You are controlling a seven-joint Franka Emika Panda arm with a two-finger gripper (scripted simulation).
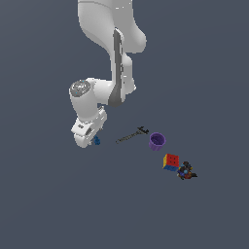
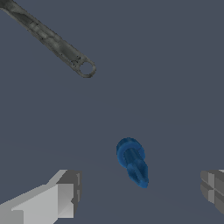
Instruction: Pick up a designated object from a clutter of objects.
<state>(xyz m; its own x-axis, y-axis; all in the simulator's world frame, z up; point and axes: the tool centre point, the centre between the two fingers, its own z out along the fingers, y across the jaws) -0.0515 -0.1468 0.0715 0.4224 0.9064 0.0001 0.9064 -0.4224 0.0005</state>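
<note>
1. straddling the blue piece (image 2: pixel 132 162), the gripper (image 2: pixel 140 192) has its jaws spread wide, one finger (image 2: pixel 59 197) on each side and neither touching it yet.
2. the piece lies on the dark floor between the fingers, a little nearer one than the other, its long axis tilted across the gap; in the exterior view it shows as a blue speck (image 1: pixel 97 141) just beside the white hand (image 1: pixel 87 132).
3. to do this step well, i judge the hand should centre the piece between the pads, drop until the tips are level with its thicker end, then close slowly; it is small and knobbly, so it may roll or squirt out if pinched off-centre.
4. the grey clamp-like tool (image 2: pixel 52 41) lies apart from the piece, so the closing fingers should clear it.
5. farther off toward the exterior view's right sit the purple cup (image 1: pixel 157 141), the colourful cube (image 1: pixel 170 162) and the dark toy (image 1: pixel 186 171), well apart from the grasp.
</note>
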